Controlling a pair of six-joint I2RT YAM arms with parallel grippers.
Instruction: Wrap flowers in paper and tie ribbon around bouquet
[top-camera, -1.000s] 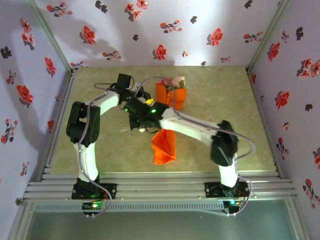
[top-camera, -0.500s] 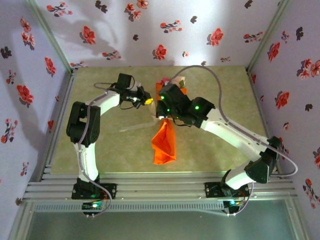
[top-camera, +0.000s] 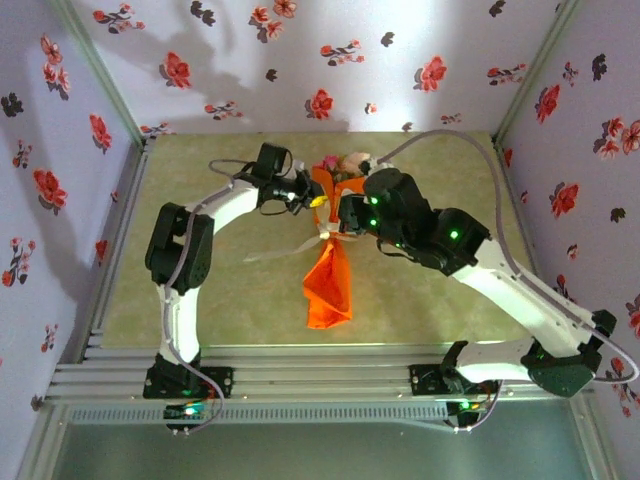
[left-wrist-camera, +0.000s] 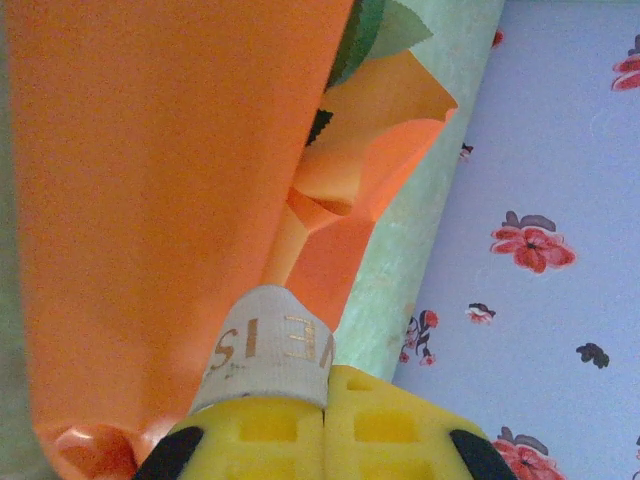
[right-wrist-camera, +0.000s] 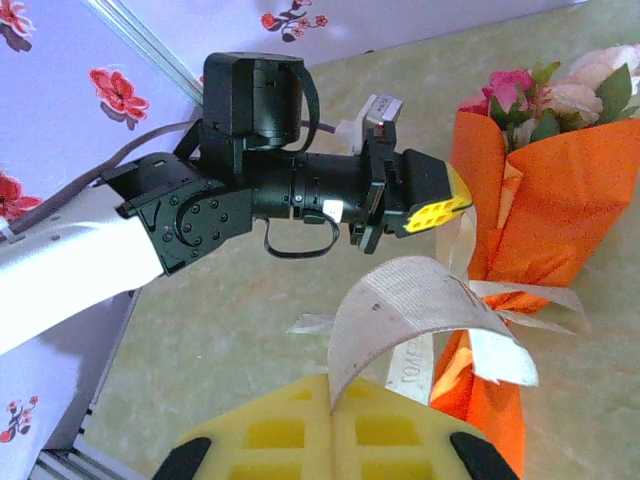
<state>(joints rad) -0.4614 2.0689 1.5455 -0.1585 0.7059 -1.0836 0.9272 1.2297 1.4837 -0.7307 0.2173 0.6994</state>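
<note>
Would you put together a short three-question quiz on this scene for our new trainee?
1. True or false: the flowers lie loose on the table, outside the orange paper.
2. What do the left gripper and the right gripper both pinch? A. a stem B. the ribbon C. the orange paper
3. Fill in: the ribbon circles the orange paper at its pinched ___.
Key: 1 false, they poke from its wide end; 2 B; 3 middle.

Lilac floral walls (top-camera: 240, 40), perhaps olive tabletop (top-camera: 455, 175)
</note>
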